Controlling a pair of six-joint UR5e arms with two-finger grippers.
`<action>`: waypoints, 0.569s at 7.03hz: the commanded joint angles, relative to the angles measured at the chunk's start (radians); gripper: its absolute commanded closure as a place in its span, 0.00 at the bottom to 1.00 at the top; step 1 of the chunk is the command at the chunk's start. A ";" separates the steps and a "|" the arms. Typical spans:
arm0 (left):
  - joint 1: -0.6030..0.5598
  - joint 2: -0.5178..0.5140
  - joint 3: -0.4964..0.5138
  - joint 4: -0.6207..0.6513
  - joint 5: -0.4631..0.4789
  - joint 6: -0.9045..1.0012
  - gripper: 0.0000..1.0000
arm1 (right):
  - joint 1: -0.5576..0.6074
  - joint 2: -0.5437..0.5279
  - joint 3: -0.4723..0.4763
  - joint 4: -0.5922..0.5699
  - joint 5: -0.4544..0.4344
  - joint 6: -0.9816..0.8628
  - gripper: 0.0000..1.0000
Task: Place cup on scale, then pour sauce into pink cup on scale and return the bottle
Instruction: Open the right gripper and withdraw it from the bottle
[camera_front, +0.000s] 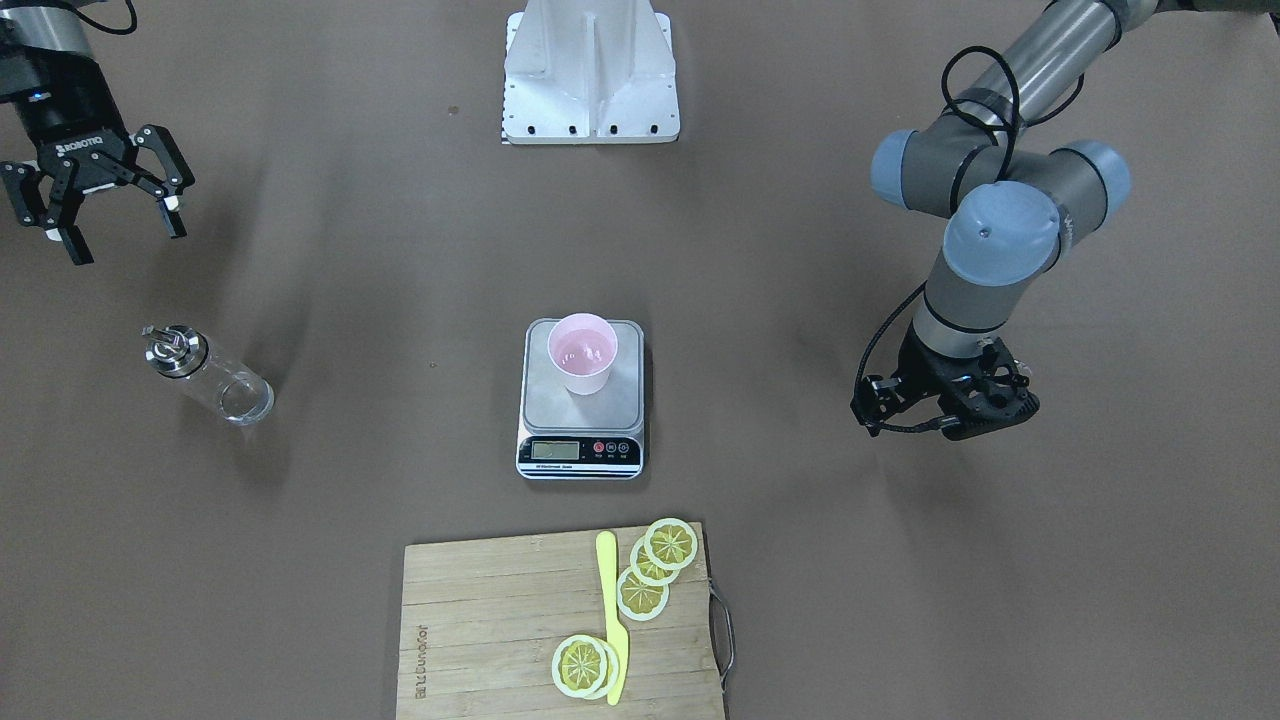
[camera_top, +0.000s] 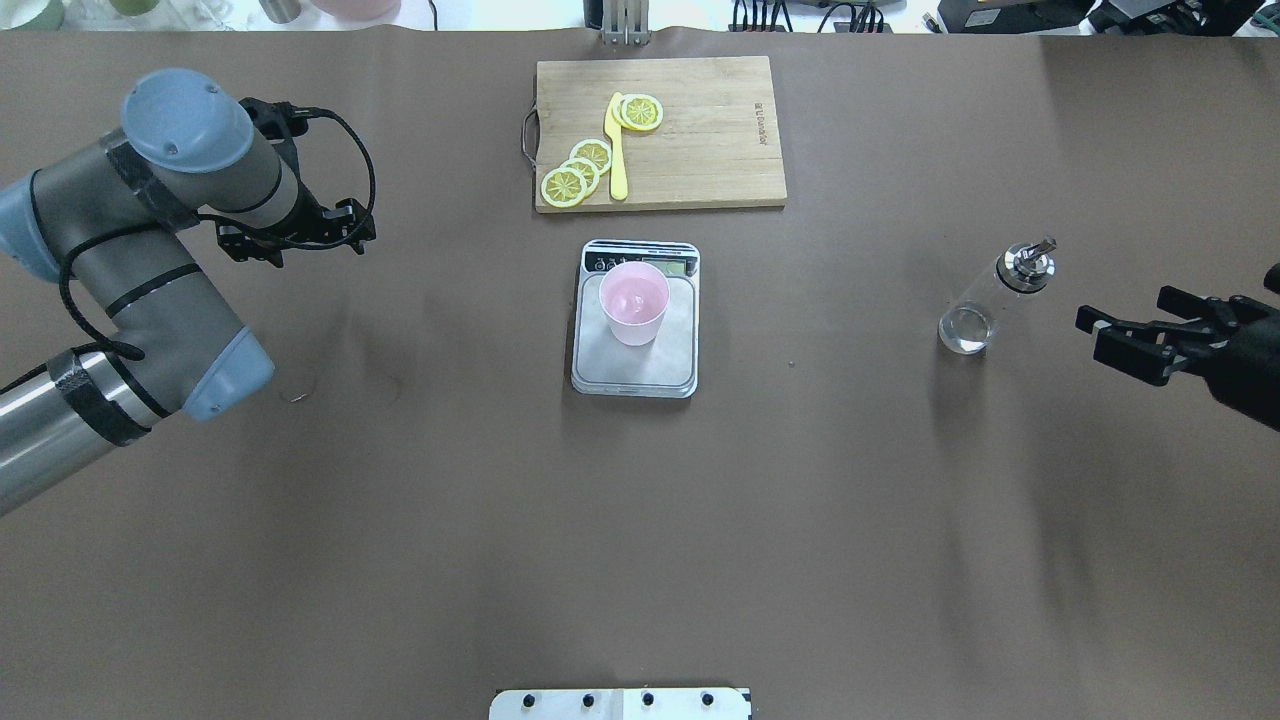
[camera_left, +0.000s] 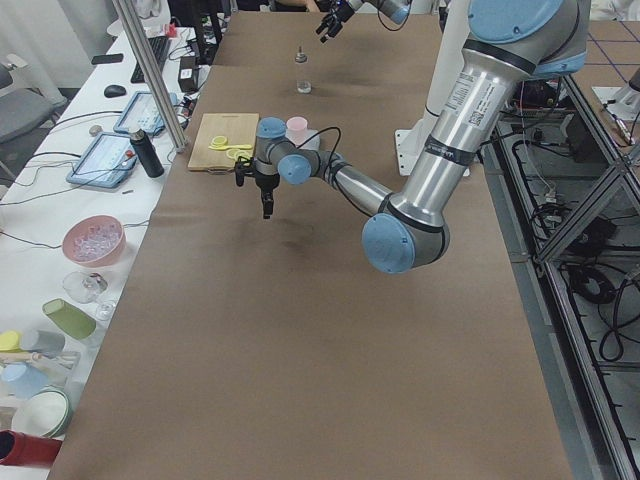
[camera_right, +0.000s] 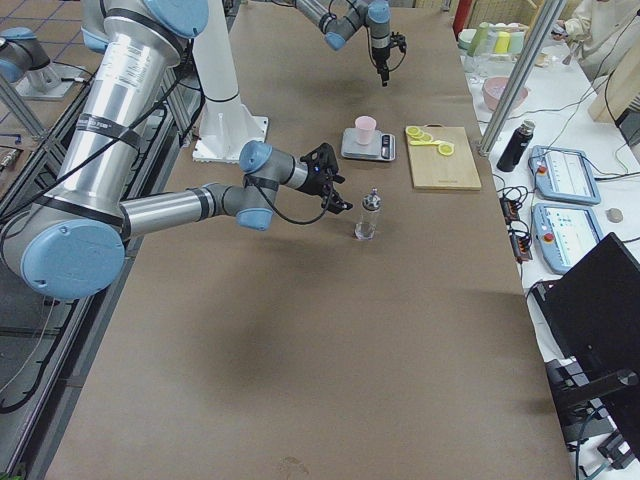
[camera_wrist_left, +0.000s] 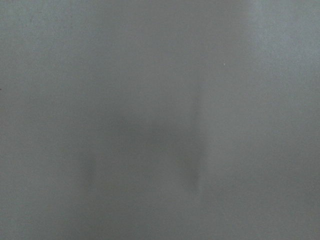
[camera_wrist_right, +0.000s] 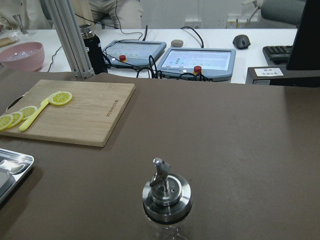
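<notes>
Pink tapered cup (camera_front: 582, 352) stands on smooth silver-grey scale (camera_front: 540, 402); right jaws gape empty, left jaws too.

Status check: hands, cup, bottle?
Right hand open, apart from upright bottle. Left hand aside, open. Cup upright on scale. Nothing between right hand and bottle.

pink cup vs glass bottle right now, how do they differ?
The pale pink tumbler sits on the silver-grey kitchen scale. The clear glass bottle stands on the brown table, apart from the scale. The tumbler is opaque and open-topped, while the bottle is see-through with a shiny metal spout cap. The bottle is close to the open right claw, and the tumbler is far from it. Both stand upright, unheld.
</notes>
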 joint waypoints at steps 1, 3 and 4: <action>0.001 -0.001 -0.007 -0.001 0.000 -0.013 0.02 | 0.485 0.191 -0.012 -0.320 0.613 -0.082 0.00; -0.007 0.003 -0.065 -0.003 -0.012 -0.001 0.02 | 0.679 0.306 -0.130 -0.570 0.810 -0.406 0.00; -0.013 0.014 -0.074 0.011 -0.017 0.001 0.02 | 0.695 0.313 -0.143 -0.742 0.822 -0.549 0.00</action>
